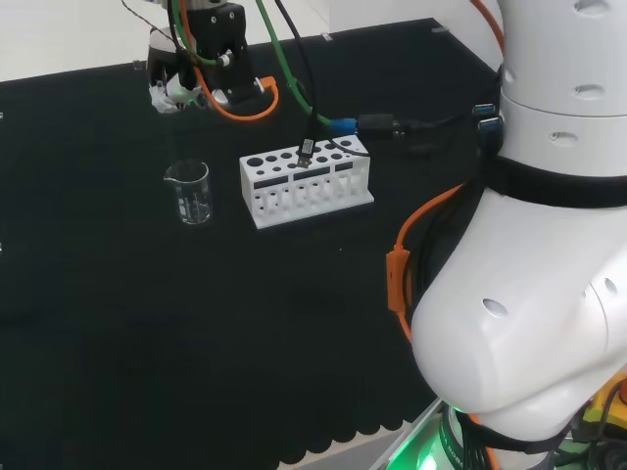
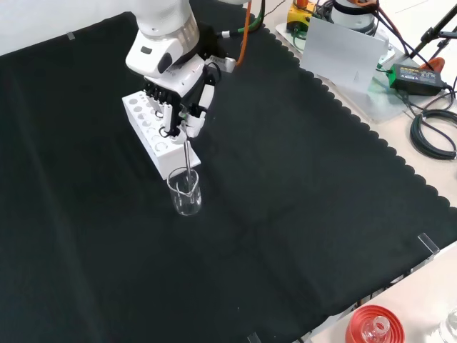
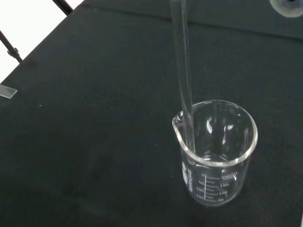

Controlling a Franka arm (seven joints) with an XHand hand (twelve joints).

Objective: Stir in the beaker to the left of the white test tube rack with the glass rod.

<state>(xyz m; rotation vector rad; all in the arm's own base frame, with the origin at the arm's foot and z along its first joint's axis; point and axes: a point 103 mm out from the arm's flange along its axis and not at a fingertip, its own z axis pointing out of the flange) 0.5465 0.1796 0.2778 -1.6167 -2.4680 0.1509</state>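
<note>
Head view: glass beaker (image 1: 188,191) upright on black cloth (image 1: 147,323), left of white test tube rack (image 1: 306,186).
Front view: hand (image 2: 182,100), fingers curled round glass rod (image 2: 188,153), above beaker.
Wrist view: rod's lower end inside beaker, near the spout.

**White arm, black-and-white hand**

Glossy white rounded links (image 1: 529,323) with shallow oval recesses, divided by a black band (image 1: 558,181) at the joint. Orange cable (image 1: 416,230) running along the big link, clipped with an orange connector. Green and black cables (image 1: 294,69) trailing down to the wrist, an orange loop (image 1: 250,108) beside them. Black-and-white hand (image 2: 182,107) under a white wrist link (image 2: 161,50), dark fingers with white segments.
</note>
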